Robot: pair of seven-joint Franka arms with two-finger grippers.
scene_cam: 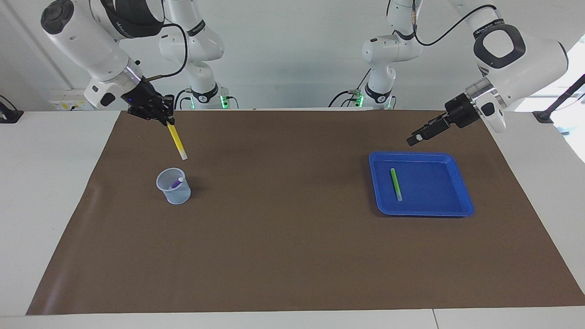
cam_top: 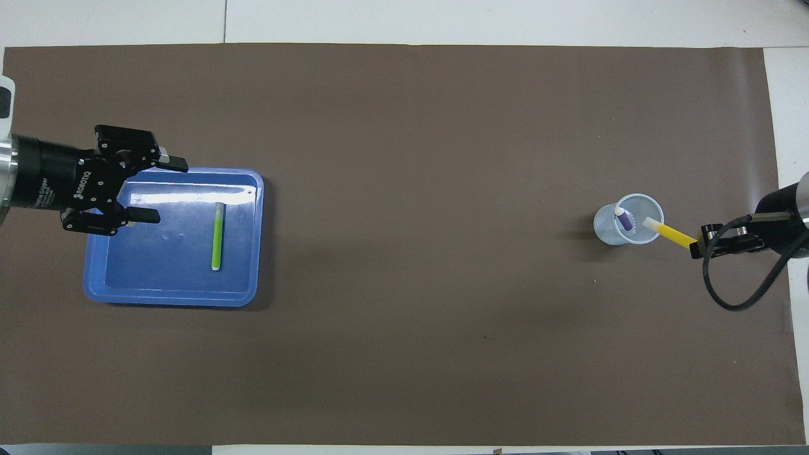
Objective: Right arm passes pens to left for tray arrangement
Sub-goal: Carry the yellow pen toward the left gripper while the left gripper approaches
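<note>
White jointed arms [scene_cam: 525, 50], black cables, black wrists.

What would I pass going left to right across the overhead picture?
Left pincer, open over the blue tray's rim → blue tray → green pen lying in the tray → clear cup holding the purple pen → yellow pen → right pincer gripping it.

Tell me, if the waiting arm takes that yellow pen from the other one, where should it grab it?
Probably the bare lower stretch of the yellow pen, just above its pale tip. The right gripper is shut on the top end, and the pen hangs slanted in the air over the cup. The open left gripper, over the tray, should come in sideways, its fingers straddling the shaft.
</note>
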